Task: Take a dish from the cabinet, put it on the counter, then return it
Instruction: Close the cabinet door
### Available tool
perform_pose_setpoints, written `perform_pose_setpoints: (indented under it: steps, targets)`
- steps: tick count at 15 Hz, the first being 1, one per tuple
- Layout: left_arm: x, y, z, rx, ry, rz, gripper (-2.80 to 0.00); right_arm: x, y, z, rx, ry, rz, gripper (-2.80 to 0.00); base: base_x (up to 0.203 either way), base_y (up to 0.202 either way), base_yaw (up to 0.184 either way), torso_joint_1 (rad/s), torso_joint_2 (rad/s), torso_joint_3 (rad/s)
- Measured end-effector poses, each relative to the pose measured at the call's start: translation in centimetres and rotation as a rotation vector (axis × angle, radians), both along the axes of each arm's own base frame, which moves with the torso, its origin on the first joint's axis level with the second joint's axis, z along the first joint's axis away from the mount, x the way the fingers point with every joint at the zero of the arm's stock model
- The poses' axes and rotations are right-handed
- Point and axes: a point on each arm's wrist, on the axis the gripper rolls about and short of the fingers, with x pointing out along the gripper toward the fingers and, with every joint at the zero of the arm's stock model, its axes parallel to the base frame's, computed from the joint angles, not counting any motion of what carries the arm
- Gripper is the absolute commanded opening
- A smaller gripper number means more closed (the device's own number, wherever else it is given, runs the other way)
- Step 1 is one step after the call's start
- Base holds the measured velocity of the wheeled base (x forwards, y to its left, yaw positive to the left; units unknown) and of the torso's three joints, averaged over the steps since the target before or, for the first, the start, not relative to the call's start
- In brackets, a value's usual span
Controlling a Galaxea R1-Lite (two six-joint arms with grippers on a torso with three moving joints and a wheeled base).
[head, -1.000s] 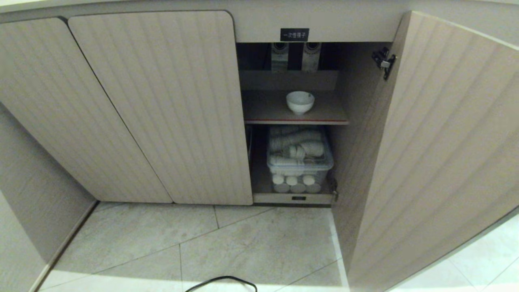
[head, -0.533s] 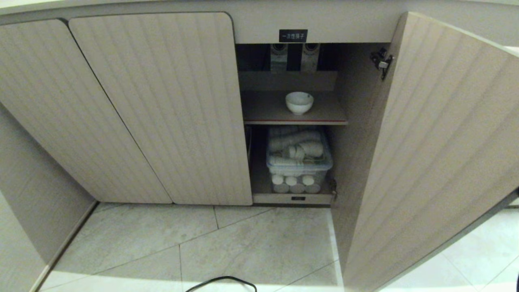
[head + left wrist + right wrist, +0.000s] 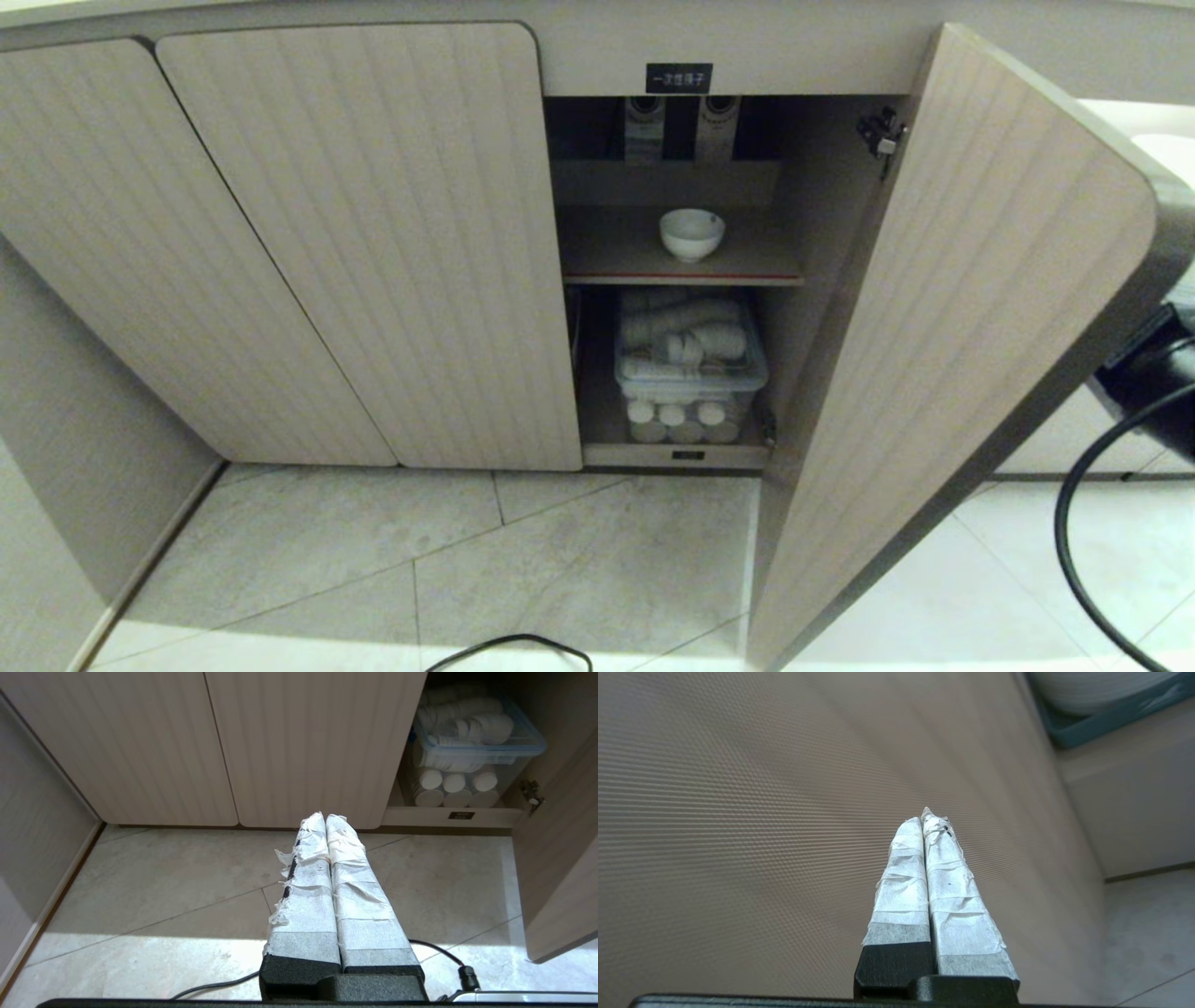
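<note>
The dish point(image 3: 692, 233), a small white bowl, stands upright alone on the inner shelf point(image 3: 616, 252) of the cabinet. The cabinet's right door point(image 3: 971, 336) stands open, its inner face toward me. My right arm point(image 3: 1153, 373) shows at the far right, behind that door. The right gripper point(image 3: 924, 816) is shut and empty, its taped fingertips close to the door's beige outer face point(image 3: 761, 812). My left gripper point(image 3: 325, 817) is shut and empty, parked low over the floor in front of the closed doors. Of the counter only the front rim point(image 3: 56, 9) shows.
A clear lidded box point(image 3: 689, 369) of white rolls and cups fills the space under the shelf. Two closed fluted doors point(image 3: 373, 243) lie to the left. A black cable point(image 3: 509, 649) lies on the tiled floor point(image 3: 560, 560).
The open door has swung inward toward the cabinet opening, so its free edge now shows. My right arm has come into view behind it at the right edge. The dish has not moved.
</note>
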Motion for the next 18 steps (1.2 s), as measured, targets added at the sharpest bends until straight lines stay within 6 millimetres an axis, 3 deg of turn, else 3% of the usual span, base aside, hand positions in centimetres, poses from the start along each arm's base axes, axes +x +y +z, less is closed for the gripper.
perform_pose_setpoints:
  steps: [12,18]
  targets:
    - [0.0,0.0,0.0,0.000,-0.001,-0.001,-2.80,4.3,6.9,2.6,0.028,-0.038,0.220,-2.80,0.000,0.000,0.000,0.000,0.00,0.000]
    - [0.0,0.0,0.0,0.000,0.000,-0.001,-2.80,6.4,8.4,2.5,0.043,-0.118,0.222,-2.80,0.000,0.000,0.000,0.000,0.00,0.000]
